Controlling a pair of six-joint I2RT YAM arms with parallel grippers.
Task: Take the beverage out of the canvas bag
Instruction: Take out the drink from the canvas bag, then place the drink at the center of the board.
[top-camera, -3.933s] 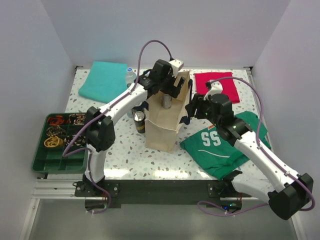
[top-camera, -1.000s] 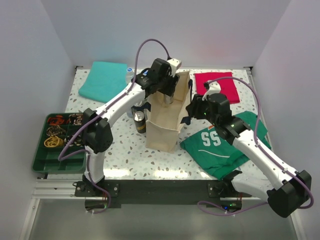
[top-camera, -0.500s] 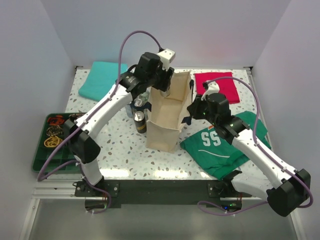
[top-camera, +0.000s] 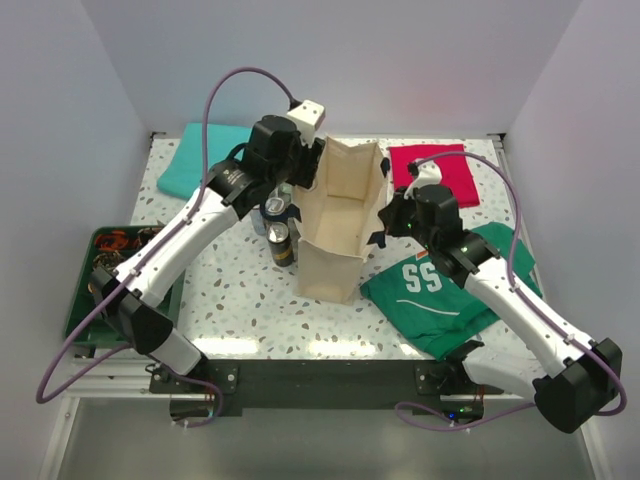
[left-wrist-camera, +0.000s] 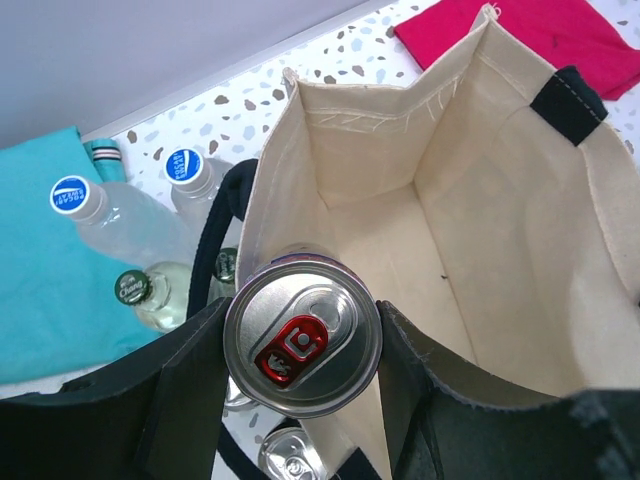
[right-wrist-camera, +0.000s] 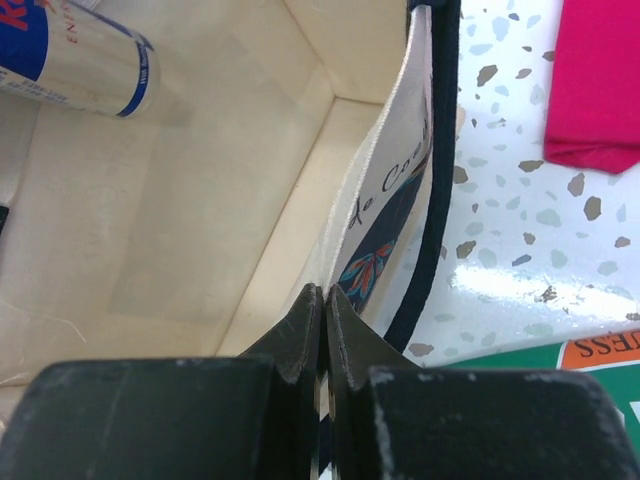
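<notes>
**A:** Which step is in hand?

**B:** The lift-out, by the look of it. The tall beige canvas bag (top-camera: 325, 260) with dark navy strap handles stands upright. The left gripper (left-wrist-camera: 302, 345) is clenched around a silver aluminium beverage can with a red tab (left-wrist-camera: 300, 342), holding it upright over the bag's left rim. Whether the can's base has cleared that rim cannot be told.

**A:** And the other arm?

**B:** The right gripper (right-wrist-camera: 320, 310) is pinched flat on the bag's right wall, probably steadying it. The bag's floor shows bare.

**A:** What does the next move call for?

**B:** Likely carrying the can left, away from the bag, standing it on a bare patch of the speckled terrazzo table (top-camera: 250, 300), then letting go.

**A:** What stands in the way?

**B:** The ground just left of the bag is crowded. Going from largest to smallest:
- a folded teal cloth (top-camera: 200, 165) behind and to the left of the bag
- a green compartment tray (top-camera: 75, 300) well to the left
- two clear plastic bottles with blue caps (left-wrist-camera: 120, 225)
- a green glass bottle (left-wrist-camera: 150, 300)
- a dark can (top-camera: 279, 243) beside the bag's left wall

A green printed jersey (top-camera: 430, 290) and a red cloth (left-wrist-camera: 540, 30) lie right of the bag, out of the path.
</notes>
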